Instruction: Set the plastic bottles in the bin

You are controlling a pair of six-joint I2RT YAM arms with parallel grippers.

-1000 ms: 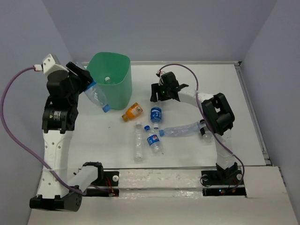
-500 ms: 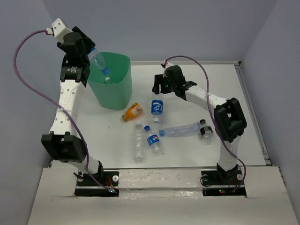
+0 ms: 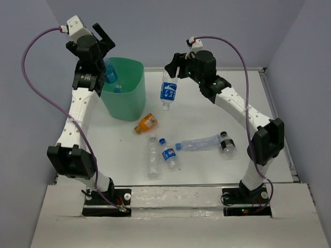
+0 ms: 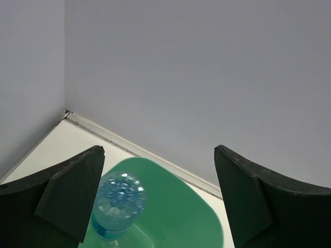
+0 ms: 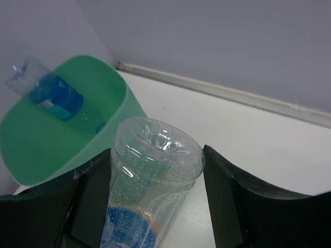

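The mint-green bin stands at the back left. My left gripper is open above its left rim; in the left wrist view a blue-labelled bottle drops free below the fingers into the bin, also seen in the top view. My right gripper is shut on a clear blue-labelled bottle, held cap-down in the air right of the bin; the right wrist view shows the bottle gripped and the bin. On the table lie an orange bottle and several clear ones.
A long clear bottle and a dark-capped one lie at mid right, another clear bottle near the front. Grey walls enclose the white table. Purple cables loop above both arms.
The left gripper has opened and its bottle is dropping into the bin. The right gripper has taken a blue-labelled bottle off the table and lifted it up.
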